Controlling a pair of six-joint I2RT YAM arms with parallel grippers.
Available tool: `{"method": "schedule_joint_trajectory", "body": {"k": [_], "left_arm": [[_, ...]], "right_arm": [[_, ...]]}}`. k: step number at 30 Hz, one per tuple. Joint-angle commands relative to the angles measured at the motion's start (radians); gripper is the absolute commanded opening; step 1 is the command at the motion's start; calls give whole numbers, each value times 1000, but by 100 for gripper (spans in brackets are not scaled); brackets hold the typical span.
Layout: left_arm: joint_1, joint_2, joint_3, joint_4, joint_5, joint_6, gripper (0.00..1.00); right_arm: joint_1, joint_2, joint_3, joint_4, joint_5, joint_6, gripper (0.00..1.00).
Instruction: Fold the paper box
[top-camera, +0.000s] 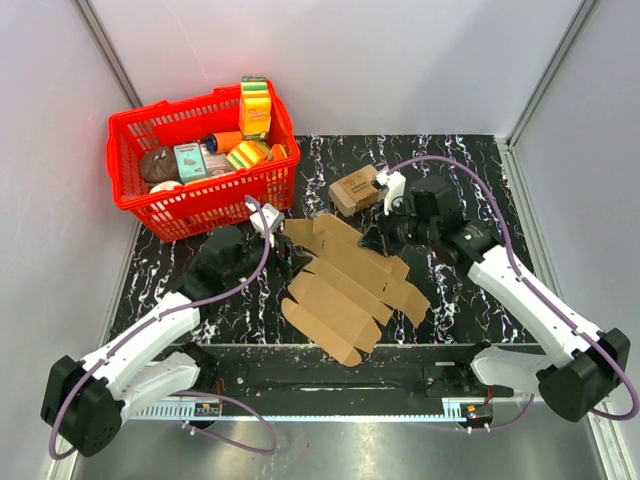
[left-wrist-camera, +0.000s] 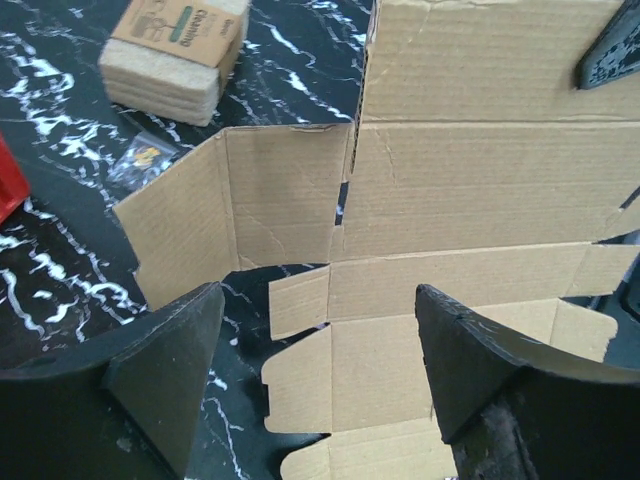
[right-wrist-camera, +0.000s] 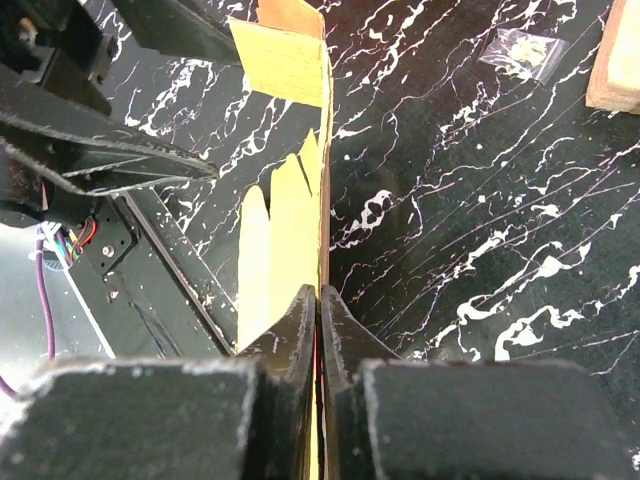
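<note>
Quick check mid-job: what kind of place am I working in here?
Probably a lab robot test cell, not a home: plain white panel walls enclose a black marbled table, with a red basket of mixed props beside the paper box.

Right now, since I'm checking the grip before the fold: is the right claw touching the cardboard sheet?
Touching. The right wrist view shows the right claw pinched shut on the edge of the cardboard sheet, with no gap on either side.

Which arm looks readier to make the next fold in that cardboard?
Probably right: the right gripper is shut on the paper box's edge, ready to lift it. The left gripper is open above the sheet, holding nothing.
</note>
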Motion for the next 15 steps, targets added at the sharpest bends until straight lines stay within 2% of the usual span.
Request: {"method": "schedule_joint_trajectory", "body": {"k": [1, 5, 15], "left_arm": [[29, 38, -13, 130, 207, -2, 80], [39, 76, -4, 135, 286, 2, 77], [41, 132, -4, 98, 237, 34, 75]], "right_arm": [[8, -55, 61, -81, -25, -47, 9], [8, -72, 81, -110, -45, -42, 9], [8, -92, 108, -124, -83, -34, 9]]}}
